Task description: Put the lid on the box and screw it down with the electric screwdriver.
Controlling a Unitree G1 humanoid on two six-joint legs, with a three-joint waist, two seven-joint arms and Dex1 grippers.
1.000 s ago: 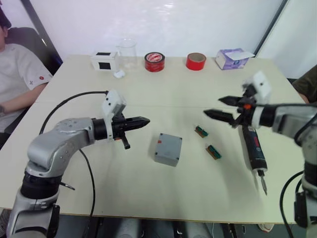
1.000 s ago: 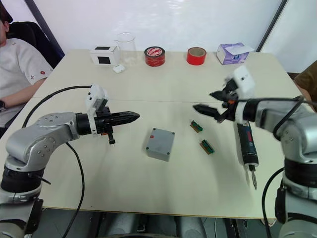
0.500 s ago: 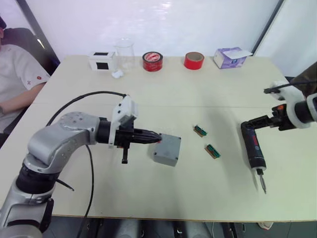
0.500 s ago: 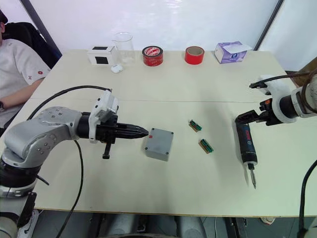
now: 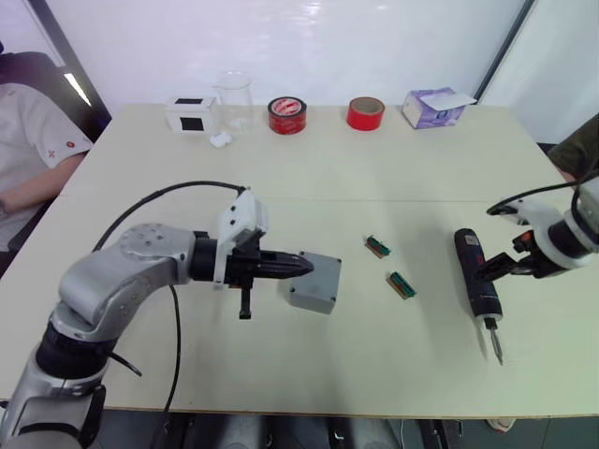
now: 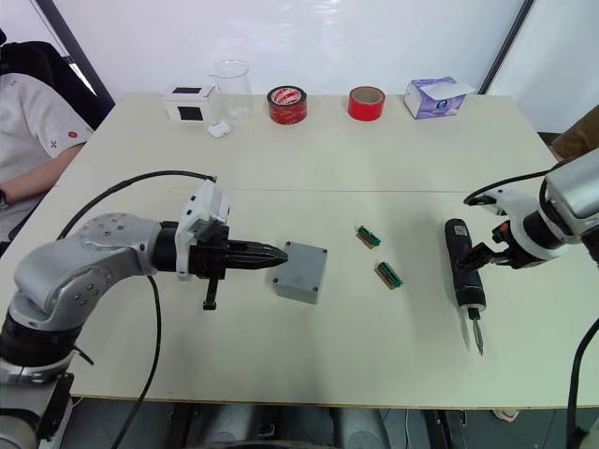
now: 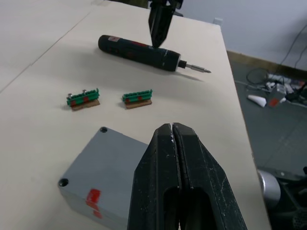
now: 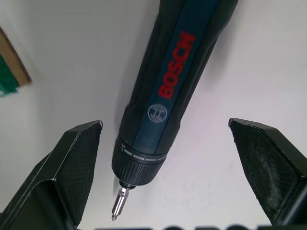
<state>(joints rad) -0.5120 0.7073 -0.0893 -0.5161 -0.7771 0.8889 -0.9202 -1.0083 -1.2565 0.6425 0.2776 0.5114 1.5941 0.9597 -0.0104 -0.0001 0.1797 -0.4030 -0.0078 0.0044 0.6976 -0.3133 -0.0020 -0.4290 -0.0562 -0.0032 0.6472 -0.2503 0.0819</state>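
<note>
Grey box (image 5: 315,281) near the middle of a pale table (image 5: 309,178), lid (image 7: 108,155) already resting on top, red mark facing left. Left gripper (image 5: 301,266) with fingers pressed together, tips at the box's left edge; contact not clear. Electric screwdriver (image 5: 477,283) lying flat to the right, bit pointing toward the near edge. Right gripper (image 8: 165,167) spread wide, straddling the screwdriver without gripping it. Two small green-and-brown pieces (image 5: 391,266) between box and screwdriver. Two red tape rolls (image 5: 328,114) along the far edge.
</note>
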